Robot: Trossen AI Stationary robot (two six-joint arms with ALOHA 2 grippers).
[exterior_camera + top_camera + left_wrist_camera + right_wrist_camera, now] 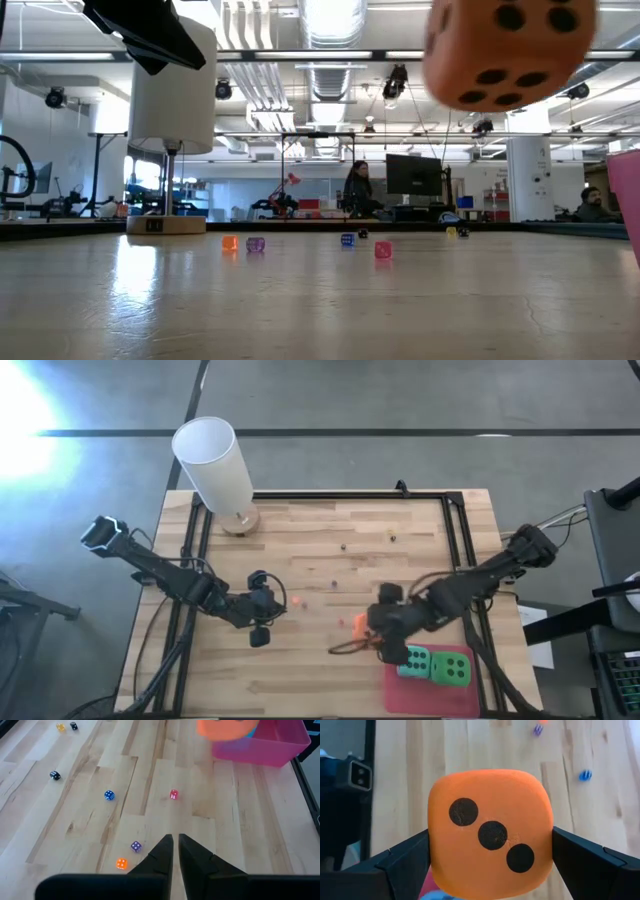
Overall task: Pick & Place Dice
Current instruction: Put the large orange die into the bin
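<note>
My right gripper (490, 851) is shut on the orange die (492, 832), whose three-pip face is toward the wrist camera. In the high view this gripper (374, 630) is over the wood just left of the pink tray (470, 698). The orange die (500, 50) shows high above the table in the low view. A teal die (413, 660) and a bright green die (452, 671) lie in the tray. Both can be seen. My left gripper (175, 845) is shut and hovers over the table's left half (258, 618), touching nothing. My right gripper pinches the orange die between its two fingers, one pad on the die's left side face (434, 850) and one on its right side face (549, 845). The die (500, 50) is lifted clear of the table. Its sides bulge slightly beyond the finger pads.
Several tiny coloured dice lie scattered on the wood, among them pink (173, 794), blue (109, 795), purple (135, 846) and orange (121, 864). A tall white cylinder (213, 463) stands on a round wooden base at the far left corner. A black frame (350, 496) edges the table.
</note>
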